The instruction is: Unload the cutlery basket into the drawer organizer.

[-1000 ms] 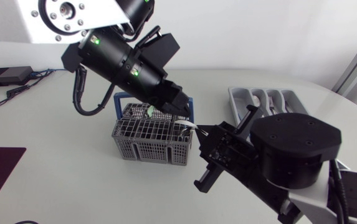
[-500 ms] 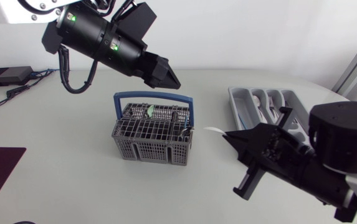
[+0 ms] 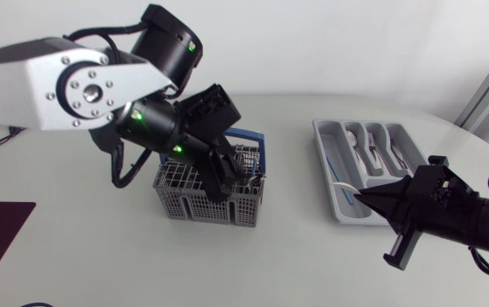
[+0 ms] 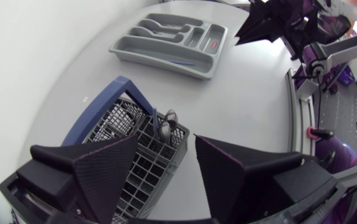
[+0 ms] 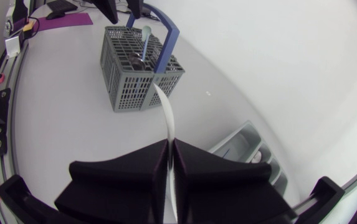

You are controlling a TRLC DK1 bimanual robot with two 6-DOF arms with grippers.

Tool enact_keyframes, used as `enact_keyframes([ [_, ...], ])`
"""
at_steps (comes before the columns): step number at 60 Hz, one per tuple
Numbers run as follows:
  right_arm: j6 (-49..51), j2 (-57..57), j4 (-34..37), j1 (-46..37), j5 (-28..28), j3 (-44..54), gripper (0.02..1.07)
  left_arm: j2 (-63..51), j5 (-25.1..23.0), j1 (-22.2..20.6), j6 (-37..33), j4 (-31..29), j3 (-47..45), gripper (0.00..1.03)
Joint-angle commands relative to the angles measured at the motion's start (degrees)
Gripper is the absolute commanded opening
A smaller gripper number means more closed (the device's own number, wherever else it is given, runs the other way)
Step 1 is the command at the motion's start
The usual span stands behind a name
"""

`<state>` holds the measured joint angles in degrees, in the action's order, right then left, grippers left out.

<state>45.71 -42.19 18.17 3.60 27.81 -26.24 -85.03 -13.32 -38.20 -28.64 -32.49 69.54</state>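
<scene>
Our left arm [image 3: 73, 85], silver-grey with black joints, comes in from the left side, bends at the elbow and points its wrist steeply down over the grey plastic mesh cutlery basket [image 3: 184, 200]. The basket stands on the white counter [image 3: 82, 247], a little left of the middle. The left jaws are spread wide and hang just above the basket's right part, beside its upright blue handle [image 4: 113, 93]. Nothing sits between them. Under the gap, two dark metal utensil ends [image 4: 166, 124] stick up from a corner compartment of the basket.

Our right arm [image 3: 474, 222] lies low over the counter's near right side, its wrist roughly level and aimed leftward at the grey plastic drawer organizer [image 3: 323, 143]. The right jaws are pressed onto a slim white piece of cutlery [image 5: 169, 118], pinching it from both sides near one end. The rest juts out ahead of them, slightly curved. In the head view its free end hangs over the organizer's near left part.

The organizer lies well apart from the basket, to its right. It holds metal forks and spoons [image 3: 372, 141] in its compartments and a thin blue item [image 4: 181, 61] in its long side compartment.
</scene>
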Motion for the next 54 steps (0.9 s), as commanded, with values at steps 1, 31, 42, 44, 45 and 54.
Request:
enact_keyframes([
  [1,5.26,-2.54,1.51,-3.68,2.6,1.37,0.08,1.45,1.63,-1.62,-3.09,2.43,-4.5,0.78],
  [31,28.47,-19.15,10.3,-22.14,11.74,-4.43,0.08,1.36,16.31,-7.16,-8.18,25.02,-15.75,0.78],
  [42,34.79,-24.51,11.62,-26.36,12.35,-6.46,0.08,1.1,16.31,-6.1,-5.02,27.04,-13.99,0.78],
  [44,35.59,-25.39,11.71,-26.97,12.27,-6.9,0.08,0.84,16.31,-5.84,-3.96,27.04,-13.46,0.78],
  [45,36.02,-25.83,11.71,-27.24,12.27,-7.07,0.08,0.66,16.22,-5.57,-3.09,27.04,-12.94,0.77],
  [54,40.77,-31.11,11.8,-30.23,12.27,-9.62,0.08,-0.66,15.34,-4.78,0.61,28.62,-11.88,0.71],
])
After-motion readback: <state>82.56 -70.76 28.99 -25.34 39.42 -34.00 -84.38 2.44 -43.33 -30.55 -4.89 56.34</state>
